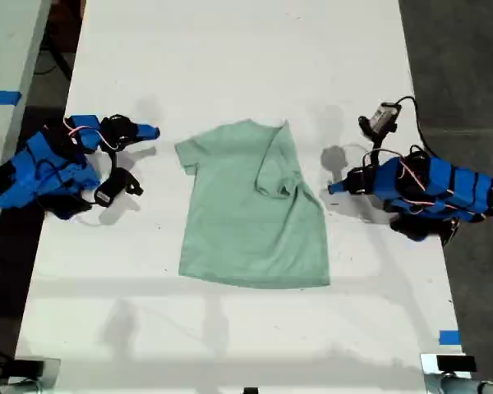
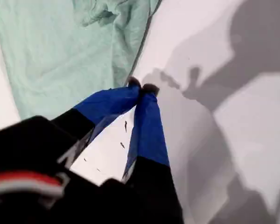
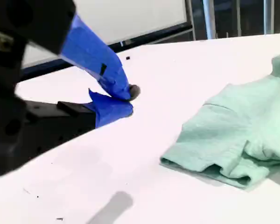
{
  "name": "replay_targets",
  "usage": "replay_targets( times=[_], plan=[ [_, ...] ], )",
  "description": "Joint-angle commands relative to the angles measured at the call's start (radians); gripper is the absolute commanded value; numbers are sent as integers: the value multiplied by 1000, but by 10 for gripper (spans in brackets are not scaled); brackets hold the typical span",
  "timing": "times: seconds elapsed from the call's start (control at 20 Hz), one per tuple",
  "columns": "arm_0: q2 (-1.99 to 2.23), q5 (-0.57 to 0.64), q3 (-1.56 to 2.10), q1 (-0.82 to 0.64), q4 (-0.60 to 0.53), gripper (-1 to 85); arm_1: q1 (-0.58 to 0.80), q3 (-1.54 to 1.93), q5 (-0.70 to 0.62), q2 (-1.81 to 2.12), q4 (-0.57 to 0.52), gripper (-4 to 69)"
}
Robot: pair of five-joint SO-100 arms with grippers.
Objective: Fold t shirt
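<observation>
The pale mint-green t shirt lies flat in the middle of the white table. Its sleeve on the exterior view's right is folded inward over the body; the other sleeve lies spread out. My first gripper is shut and empty, its tips just off the t shirt's edge on the exterior view's right. On the exterior view's left, my second gripper is shut with nothing in it, a short way from the spread sleeve.
A small black device on a cable lies behind the first arm. Blue tape marks sit at the table's near edge and on a neighbouring surface at the exterior view's left. Dark floor borders the table on both sides.
</observation>
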Motion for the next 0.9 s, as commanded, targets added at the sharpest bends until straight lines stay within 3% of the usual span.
replay_targets(
  times=[0.0,0.3,0.4,0.45,0.55,0.7,0.85],
  plan=[
    [12,397,0,224,-178,-4,32,51,152,12,26,12],
    [12,434,-12,275,-221,-4,37,51,135,12,21,12],
    [11,408,-40,268,-397,-4,37,51,135,12,21,12],
    [-6,374,-132,236,-399,-4,41,51,135,12,21,12],
    [-385,327,-479,150,-212,-4,43,51,135,12,23,12],
    [-1259,127,-1120,146,259,23,46,51,135,12,23,12],
    [-1769,14,-1443,179,462,252,43,51,135,12,28,12]
  ],
)
